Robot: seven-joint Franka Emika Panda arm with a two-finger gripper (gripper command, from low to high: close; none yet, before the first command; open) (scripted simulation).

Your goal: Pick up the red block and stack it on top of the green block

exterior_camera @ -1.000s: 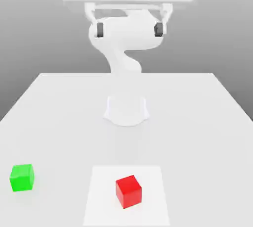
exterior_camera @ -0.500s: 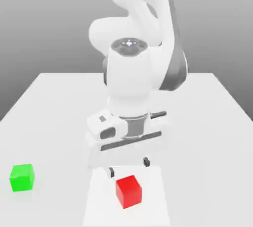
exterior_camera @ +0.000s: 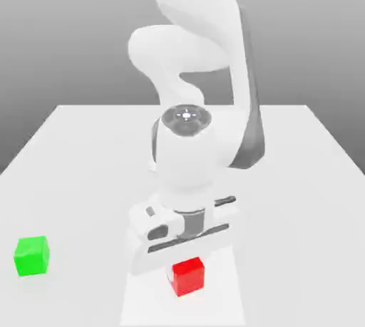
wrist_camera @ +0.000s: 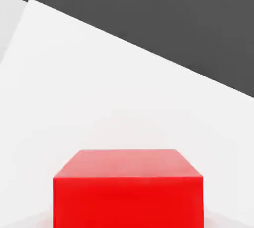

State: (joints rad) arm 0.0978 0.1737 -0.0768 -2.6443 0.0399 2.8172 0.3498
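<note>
Red block (exterior_camera: 188, 276) sits nearest the camera, at about 6 o'clock on the table (exterior_camera: 71, 147), resting on a lighter square patch (exterior_camera: 228, 297). In the hand view it's at the bottom edge and close (wrist_camera: 128, 187), upright. End effector (exterior_camera: 182, 258) is right above and behind it: half a second ago it was still a clear gap higher, a second ago the arm was folded up back by its base. So you've dropped most of the approach and the block has shifted slightly. The end effector looks clenched. Nothing is lifted, but my read is the fingers are already closed on the block. Green block (exterior_camera: 31, 256) is well apart at about 8 o'clock, alone and clear for the stack. Further back, arm base at roughly 12 o'clock. Next call: lift before traversing.
</note>
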